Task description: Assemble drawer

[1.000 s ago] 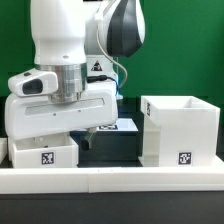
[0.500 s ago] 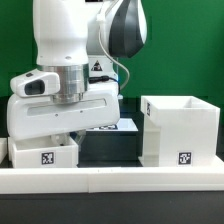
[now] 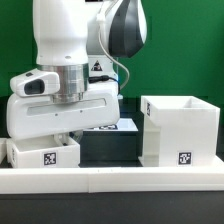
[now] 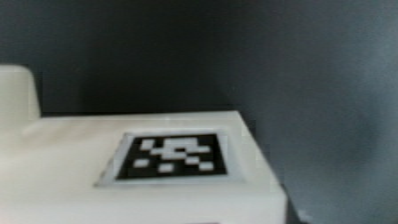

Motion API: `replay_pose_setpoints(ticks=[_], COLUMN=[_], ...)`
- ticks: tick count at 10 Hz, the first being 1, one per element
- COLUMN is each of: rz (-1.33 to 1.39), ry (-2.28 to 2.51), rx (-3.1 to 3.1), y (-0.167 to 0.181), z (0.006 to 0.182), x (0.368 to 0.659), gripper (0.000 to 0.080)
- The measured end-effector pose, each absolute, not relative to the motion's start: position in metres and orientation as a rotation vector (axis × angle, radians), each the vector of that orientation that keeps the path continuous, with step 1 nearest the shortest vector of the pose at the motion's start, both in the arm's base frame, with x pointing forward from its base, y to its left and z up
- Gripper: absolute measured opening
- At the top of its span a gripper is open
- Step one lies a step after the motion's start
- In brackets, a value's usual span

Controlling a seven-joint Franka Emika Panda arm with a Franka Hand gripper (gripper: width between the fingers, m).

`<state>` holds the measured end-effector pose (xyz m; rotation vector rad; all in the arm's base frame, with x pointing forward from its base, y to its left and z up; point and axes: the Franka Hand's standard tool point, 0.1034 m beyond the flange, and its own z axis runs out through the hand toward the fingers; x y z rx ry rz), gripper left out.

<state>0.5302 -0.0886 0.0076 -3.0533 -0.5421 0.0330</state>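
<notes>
Exterior view: one white robot arm (image 3: 60,40), upright, taking up the middle and the exterior view's left, with its broad hand housing hanging low over the table (image 3: 110,150). Gripper (image 3: 72,131): only the housing is plain to see. The jaws are nearly shut, clamped on the tray. Item 1, tray (image 3: 45,153): small, shallow, white, open side up, resting on the table directly below the gripper at the exterior view's left. It has one black-and-white square tag on the wall facing the camera. The fingers are closed on the tray's wall. Item 2, drawer shell (image 3: 180,125): tall, cube-like, white, upright with its open side up, standing at the exterior view's right, well apart from the tray with bare dark table between them. It has one square tag low on its front face. Item 3, border rail (image 3: 110,179): long, low, white, running across the foreground in front of both tray and shell. Item 4, marker board (image 3: 122,126): flat, white, tagged, lying on the table behind the gap between arm and shell, partly hidden by the arm. Backdrop: green. Wrist view: blurred, showing a flat white surface (image 4: 71,150) carrying one black-and-white tag (image 4: 173,157) near its edge, against dark ground. Which piece of the drawer this is cannot be told, and no fingers show in this view.
</notes>
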Motion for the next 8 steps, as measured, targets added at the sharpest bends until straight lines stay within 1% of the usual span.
replay_pose_setpoints(ticks=[3, 5, 8], rz=[0.021, 0.019, 0.022], ry=[-0.676, -0.779, -0.804], rx=[-3.015, -2.983, -2.976], y=[-0.067, -0.061, -0.061], z=[0.018, 0.018, 0.017], x=[0.536, 0.535, 0.534], gripper=[0.0041, 0.0041, 0.0041])
